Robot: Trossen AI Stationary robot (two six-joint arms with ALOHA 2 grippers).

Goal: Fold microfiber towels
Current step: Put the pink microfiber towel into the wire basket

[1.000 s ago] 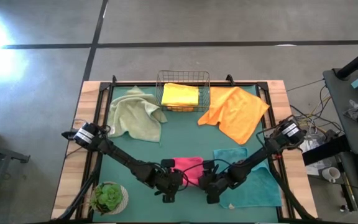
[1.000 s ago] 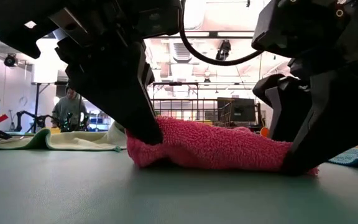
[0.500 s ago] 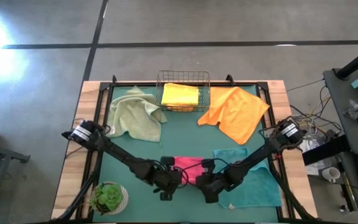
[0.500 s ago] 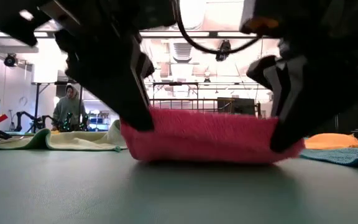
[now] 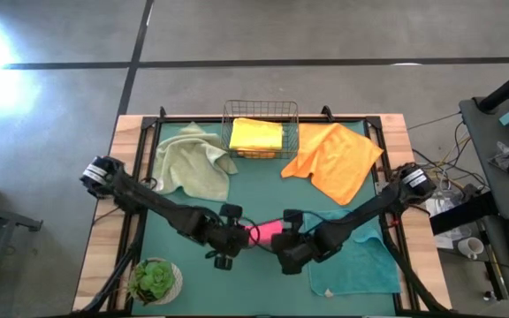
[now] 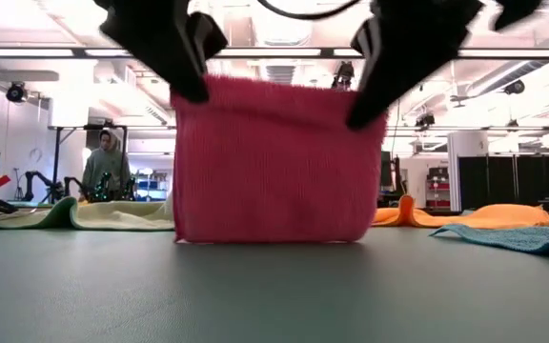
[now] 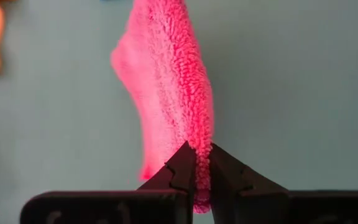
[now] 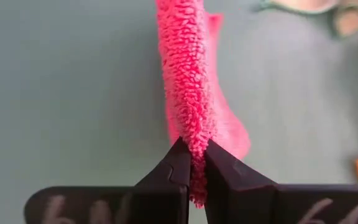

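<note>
**Both grippers holding the pink towel up over the mat**

Left of the wire basket [image 5: 262, 129], the sage green towel [image 5: 193, 162] is lying crumpled on the dark-green mat [image 5: 254, 190]; a potted plant [image 5: 155, 281] is sitting at the near left corner. A yellow towel [image 5: 255, 136] is resting in the basket, and in front of the basket a stretch of bare mat is lying open between it and the arms. Right of the basket an orange towel [image 5: 334, 160] is spreading toward the mat's edge, with a teal towel [image 5: 360, 261] nearer the front.

From above, the arms are covering most of the pink towel [image 6: 273, 162]. In the low view both grippers are being cut off by the top edge.

The left gripper [image 7: 196, 169] is pinching one top corner, jaws tight on the pile. The right gripper [image 8: 191, 165] is clamping the other corner likewise. The towel is hanging between them, its bottom edge just touching the mat.
</note>
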